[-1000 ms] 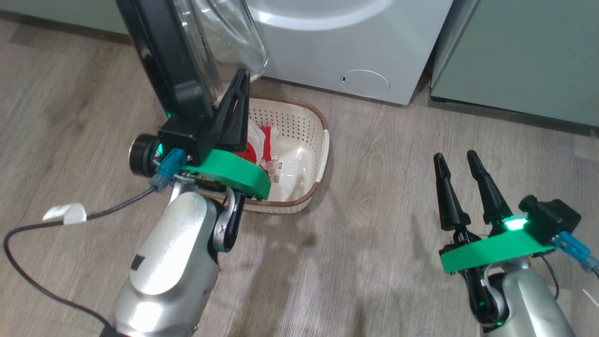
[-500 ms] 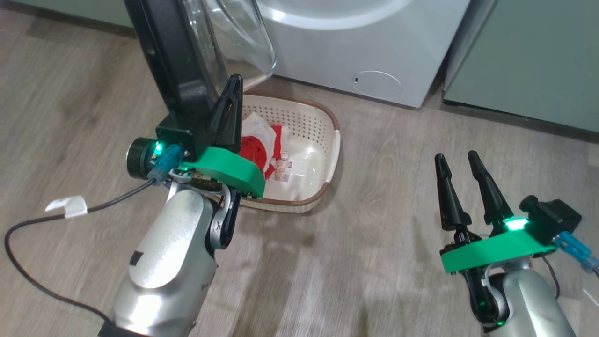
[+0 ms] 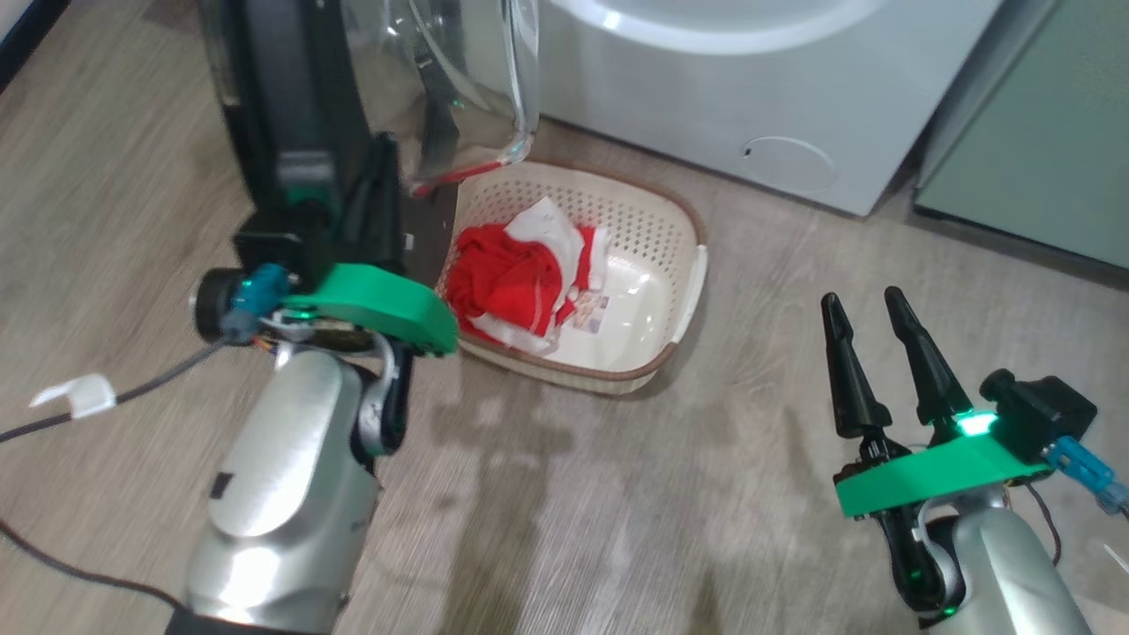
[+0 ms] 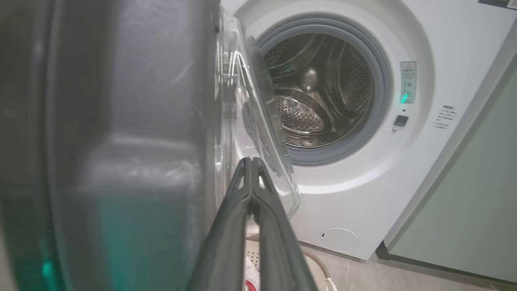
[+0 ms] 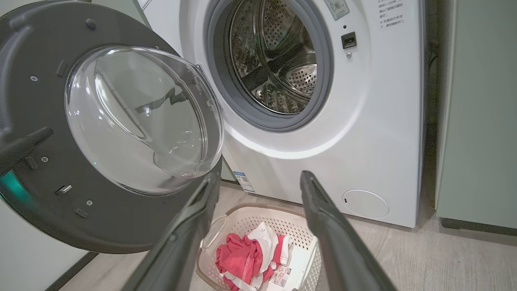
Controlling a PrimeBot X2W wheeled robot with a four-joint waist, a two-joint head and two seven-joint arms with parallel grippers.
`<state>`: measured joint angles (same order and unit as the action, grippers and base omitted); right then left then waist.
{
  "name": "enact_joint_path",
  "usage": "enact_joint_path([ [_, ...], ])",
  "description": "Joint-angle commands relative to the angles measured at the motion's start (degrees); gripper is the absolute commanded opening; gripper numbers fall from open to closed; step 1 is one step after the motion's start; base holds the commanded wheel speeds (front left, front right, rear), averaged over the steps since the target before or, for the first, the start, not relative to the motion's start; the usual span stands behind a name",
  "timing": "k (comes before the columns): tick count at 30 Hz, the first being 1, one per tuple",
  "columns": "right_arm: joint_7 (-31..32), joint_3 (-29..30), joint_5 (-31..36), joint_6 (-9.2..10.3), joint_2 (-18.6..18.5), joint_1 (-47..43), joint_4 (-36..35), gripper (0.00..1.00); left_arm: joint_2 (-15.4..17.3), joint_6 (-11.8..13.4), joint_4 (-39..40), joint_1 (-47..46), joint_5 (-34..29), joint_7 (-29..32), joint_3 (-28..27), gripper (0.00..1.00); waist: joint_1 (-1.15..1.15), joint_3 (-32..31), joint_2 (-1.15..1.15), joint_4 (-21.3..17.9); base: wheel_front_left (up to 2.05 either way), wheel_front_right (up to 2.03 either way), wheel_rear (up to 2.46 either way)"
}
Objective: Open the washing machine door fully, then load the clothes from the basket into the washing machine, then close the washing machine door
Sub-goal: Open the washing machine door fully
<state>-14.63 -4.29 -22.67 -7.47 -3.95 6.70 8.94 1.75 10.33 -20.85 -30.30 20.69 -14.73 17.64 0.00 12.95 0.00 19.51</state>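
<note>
Washer door open, clothes in the basket on the floor.
Head view: the left end effector (image 3: 384, 154), fingers pressed together with nothing between them, lies against the inner side of the door (image 3: 282, 106), beside its glass dome. The right end effector (image 3: 857, 297) hangs over the floor (image 3: 617, 494) with its fingers spread wide and empty. The basket (image 3: 657, 216) stands just in front of the washing machine (image 3: 706, 106), with the red and white clothes (image 3: 507, 278) heaped in its left half. Left wrist view: the closed fingers point up beside the door's glass, with the steel drum (image 4: 319, 93) exposed beyond. Right wrist view: the basket and clothes show between the spread fingers, and the door stands left of the drum opening.
</note>
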Motion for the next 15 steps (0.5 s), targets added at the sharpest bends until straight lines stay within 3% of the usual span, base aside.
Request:
enact_joint_path([
  [1,-0.37,-1.58,0.56,-0.02,-0.79,1.26,-1.85,1.0,1.12,0.55,2.14,-0.81,0.06,-0.27,-3.74,0.0,0.0,1.27,0.0,1.3,0.0,0.0,0.0],
  [15,0.62,-2.63,0.94,-0.02,-3.54,2.66,-3.22,1.0,1.12,-2.12,2.2,-1.14,-1.2,-0.27,-19.48,0.0,0.0,6.74,0.0,3.81,0.0,0.0,0.0],
])
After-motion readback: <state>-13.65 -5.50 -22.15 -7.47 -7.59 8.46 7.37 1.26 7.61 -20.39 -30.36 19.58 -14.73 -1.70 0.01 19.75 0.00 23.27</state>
